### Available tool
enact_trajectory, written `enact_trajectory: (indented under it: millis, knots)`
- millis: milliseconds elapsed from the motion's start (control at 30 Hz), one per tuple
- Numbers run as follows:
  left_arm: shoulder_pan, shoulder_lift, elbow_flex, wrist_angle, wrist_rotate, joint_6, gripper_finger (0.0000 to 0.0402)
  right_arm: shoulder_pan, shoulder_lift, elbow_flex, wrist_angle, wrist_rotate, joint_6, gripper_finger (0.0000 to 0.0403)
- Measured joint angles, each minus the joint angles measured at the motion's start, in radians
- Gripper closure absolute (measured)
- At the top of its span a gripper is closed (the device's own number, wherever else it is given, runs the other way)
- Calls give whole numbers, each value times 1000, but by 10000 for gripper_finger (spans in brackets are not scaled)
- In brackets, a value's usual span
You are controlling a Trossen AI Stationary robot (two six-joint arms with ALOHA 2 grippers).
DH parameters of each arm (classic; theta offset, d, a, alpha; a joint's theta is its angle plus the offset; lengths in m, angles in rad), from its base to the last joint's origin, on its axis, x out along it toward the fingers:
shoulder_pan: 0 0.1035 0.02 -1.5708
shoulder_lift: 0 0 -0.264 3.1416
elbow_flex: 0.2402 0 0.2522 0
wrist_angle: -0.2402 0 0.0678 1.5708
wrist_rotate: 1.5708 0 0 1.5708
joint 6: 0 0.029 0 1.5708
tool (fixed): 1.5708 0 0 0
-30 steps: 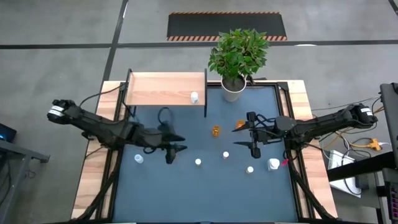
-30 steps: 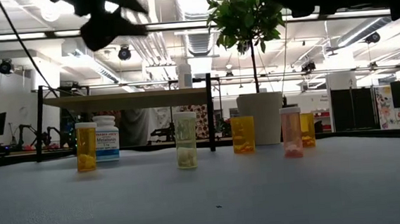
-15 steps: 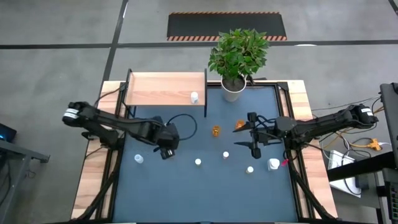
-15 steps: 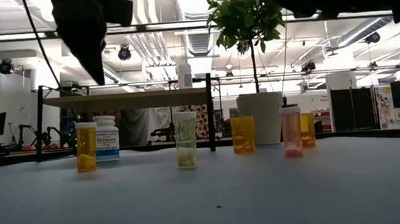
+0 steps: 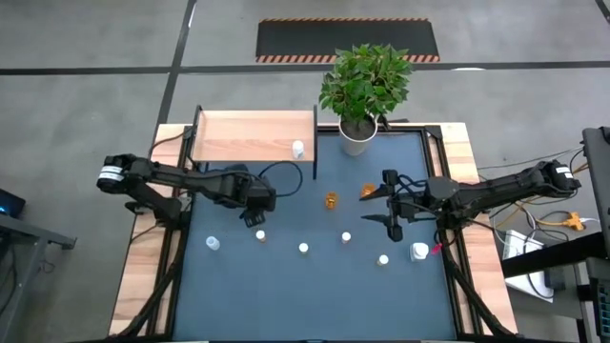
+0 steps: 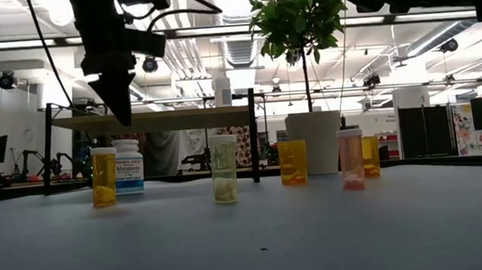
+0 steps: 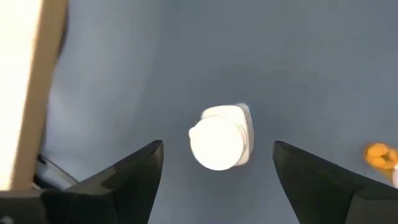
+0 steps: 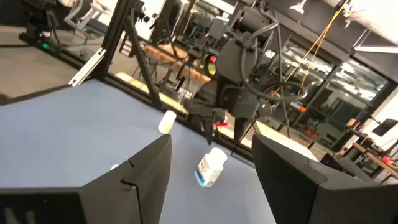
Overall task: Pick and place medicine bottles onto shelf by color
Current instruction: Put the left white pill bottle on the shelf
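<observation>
— Since a second ago we have swung our left gripper (image 5: 255,217) from pointing sideways to pointing down, over a white-capped bottle (image 7: 221,136) on the blue tabletop (image 5: 315,295); the fingers (image 7: 134,171) have spread and now stand apart either side of it, touching nothing.

— And our right gripper (image 5: 391,217)?

— It waits at three o'clock of the table, fingers apart, holding nothing.

— How far along are we?

— We judge barely started. One white bottle (image 5: 298,149) stands on the shelf (image 5: 238,136) at eleven o'clock. Roughly eight bottles remain on the table, among them an amber one (image 5: 331,200) near centre and a large white one (image 5: 419,252) at four o'clock.
</observation>
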Motion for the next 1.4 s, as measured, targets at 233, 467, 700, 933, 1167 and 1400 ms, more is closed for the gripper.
enact_trajectory:
  millis: [233,467,700,933,1167,1400]
  knots:
    - [5,-24,-115,104,21,2,117,0,-4,0,0,0,9,188]
    - [10,-24,-188,179,-7,-3,117,0,-3,0,-3,0,8,188]
    - [21,-22,-216,248,-9,-4,122,0,-3,0,-8,0,9,188]
    - [22,-21,-221,244,-8,-6,188,0,-3,0,-22,19,8,188]
    - [21,-22,-213,248,-11,-7,248,0,-3,0,-28,28,7,188]
    - [14,-22,-187,241,64,-9,229,0,-3,0,-28,27,9,188]
